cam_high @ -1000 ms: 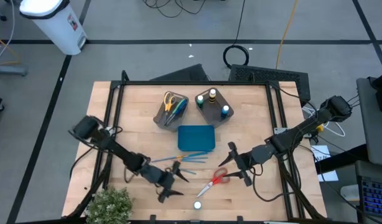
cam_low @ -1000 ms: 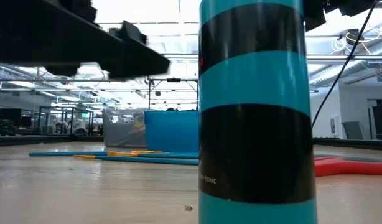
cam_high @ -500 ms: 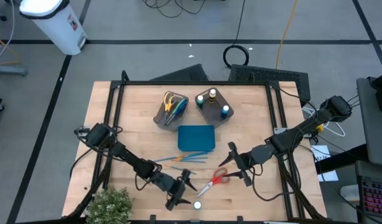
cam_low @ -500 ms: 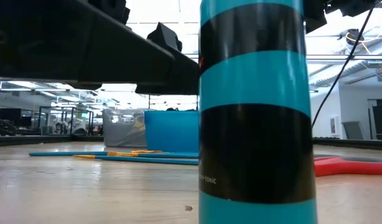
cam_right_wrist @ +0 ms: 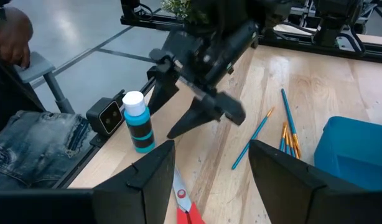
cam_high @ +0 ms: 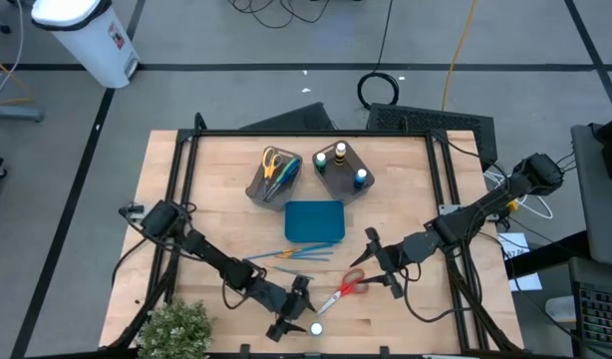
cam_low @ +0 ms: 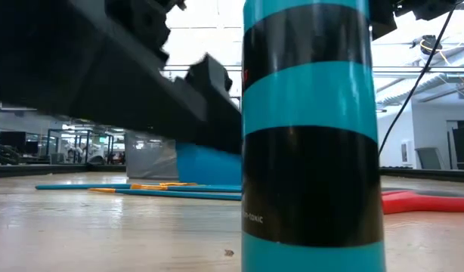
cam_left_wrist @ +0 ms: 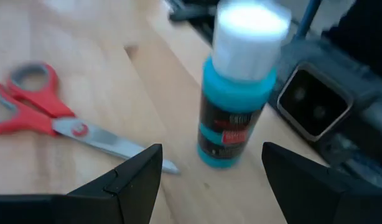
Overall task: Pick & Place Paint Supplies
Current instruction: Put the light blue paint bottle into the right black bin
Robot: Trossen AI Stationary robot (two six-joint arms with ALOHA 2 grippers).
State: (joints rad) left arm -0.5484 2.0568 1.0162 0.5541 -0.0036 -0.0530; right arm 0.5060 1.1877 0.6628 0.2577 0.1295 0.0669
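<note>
- The bottle [cam_left_wrist: 237,93] looks light and rigid, a small plastic cylinder. My guess is that it tips easily if nudged near the top, because it is tall for its base.
- Its label wrap is probably smooth and a bit slick. The best hold is across the body below the cap, with one finger on each side. The cap narrows and gives less to squeeze.
- It has a white cap over teal paint, with a label of black and teal bands [cam_low: 311,136]. It stands upright.
- The bottle [cam_high: 316,328] stands on the table [cam_high: 216,179] at the near edge, just beside the blade tips of the red scissors [cam_high: 346,289] and well apart from the teal tray [cam_high: 314,220].
- The left gripper [cam_high: 298,309] is right at the bottle. Its fingers [cam_left_wrist: 132,177] are spread wide with the bottle in line between them, and they hold nothing.
- The right gripper [cam_high: 384,264] waits beside the scissors' handles, on the side away from the bottle. Its fingers [cam_right_wrist: 150,177] are apart and empty.
- The scissors are stiff and lie flat, so they would be harder to get under.
- Thin blue and orange brushes [cam_high: 286,254] lie between the tray and the bottle. They are light and likely to roll.
- Two bins [cam_high: 311,170] beyond the tray already hold scissors and bottles.
</note>
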